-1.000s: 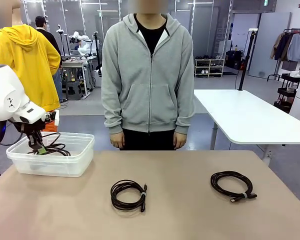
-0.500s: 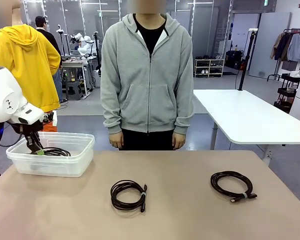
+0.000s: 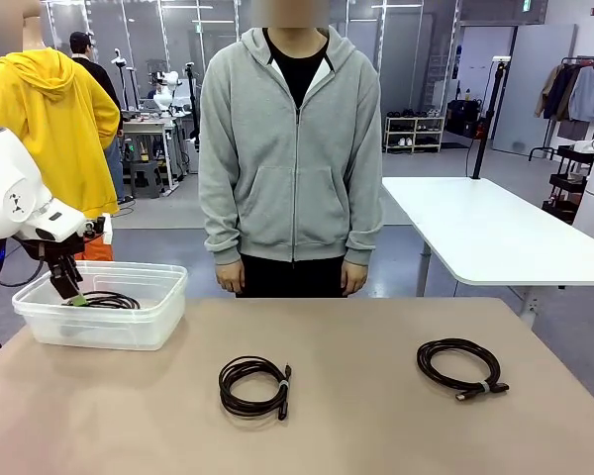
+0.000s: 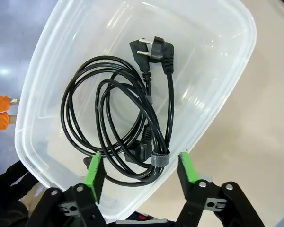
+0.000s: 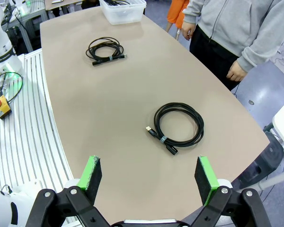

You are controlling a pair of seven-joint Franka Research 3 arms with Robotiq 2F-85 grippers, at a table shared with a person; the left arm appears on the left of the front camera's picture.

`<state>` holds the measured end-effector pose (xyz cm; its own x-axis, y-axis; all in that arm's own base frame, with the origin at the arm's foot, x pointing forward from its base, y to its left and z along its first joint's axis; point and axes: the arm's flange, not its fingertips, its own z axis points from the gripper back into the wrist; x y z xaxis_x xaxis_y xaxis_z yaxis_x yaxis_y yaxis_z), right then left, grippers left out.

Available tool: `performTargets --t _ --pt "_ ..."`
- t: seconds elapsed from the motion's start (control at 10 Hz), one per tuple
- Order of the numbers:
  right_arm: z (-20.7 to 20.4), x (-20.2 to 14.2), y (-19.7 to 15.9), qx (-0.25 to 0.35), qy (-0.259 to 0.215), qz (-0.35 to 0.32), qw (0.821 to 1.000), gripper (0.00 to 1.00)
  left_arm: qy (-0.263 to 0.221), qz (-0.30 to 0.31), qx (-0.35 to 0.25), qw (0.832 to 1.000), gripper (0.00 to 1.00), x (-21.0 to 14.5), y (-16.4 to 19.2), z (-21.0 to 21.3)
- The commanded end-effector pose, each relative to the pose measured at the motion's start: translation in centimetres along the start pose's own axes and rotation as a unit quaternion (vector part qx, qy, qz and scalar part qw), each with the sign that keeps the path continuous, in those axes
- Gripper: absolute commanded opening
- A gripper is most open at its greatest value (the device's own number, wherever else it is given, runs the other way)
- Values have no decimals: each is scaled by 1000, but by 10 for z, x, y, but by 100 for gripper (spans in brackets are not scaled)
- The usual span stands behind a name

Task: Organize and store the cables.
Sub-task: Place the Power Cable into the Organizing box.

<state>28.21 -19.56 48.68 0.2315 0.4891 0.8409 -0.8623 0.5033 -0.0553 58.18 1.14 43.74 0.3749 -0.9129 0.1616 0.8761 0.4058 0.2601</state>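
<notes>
Position is reported on a clock face laid over the table (image 3: 376, 435) in the front view, with 12 towards the person. Two cables are found already stored in the clear plastic bin (image 3: 109, 332) at 10 o'clock, where they lie as loose coils on the floor with their plugs free and dark bands (image 4: 160, 158) around the strands. The left gripper (image 4: 139, 161) is held just above these coils with its jaws spread and nothing between the green pads, so the cables are judged released. Two further coils are left on the table and are well apart from each other. The middle cable (image 3: 226, 386) lies near 6 o'clock and the right cable (image 3: 460, 344) near 4 o'clock. The right gripper (image 5: 147, 171) is seen high over the table, fully parted and empty. The cables are judged light, limp and not fragile, with smooth jackets that may slide between the pads. Only the plug ends appear stiff. A hold on a single strand is not advised, since the coil is likely to sag and unwind. It is recommended that each coil be taken across the whole bundle at or just beside its band (image 5: 162, 139), where the strands are gathered.
</notes>
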Motion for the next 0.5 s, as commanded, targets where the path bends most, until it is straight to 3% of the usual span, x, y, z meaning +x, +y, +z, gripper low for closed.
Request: performTargets --t 0.0,0.1,0.2,0.4 --pt "0 2 2 -2 -4 -1 1000 100 -1 4 19 1000 98 -2 -2 10" --pt "0 2 2 -2 -4 -1 1000 100 -3 2 21 1000 86 -2 -1 15" --pt "0 2 2 -2 -4 -1 1000 100 -6 1 23 1000 100 1 -2 18" --pt "0 2 2 -2 -4 -1 1000 100 -20 -11 8 1000 100 3 -3 23"
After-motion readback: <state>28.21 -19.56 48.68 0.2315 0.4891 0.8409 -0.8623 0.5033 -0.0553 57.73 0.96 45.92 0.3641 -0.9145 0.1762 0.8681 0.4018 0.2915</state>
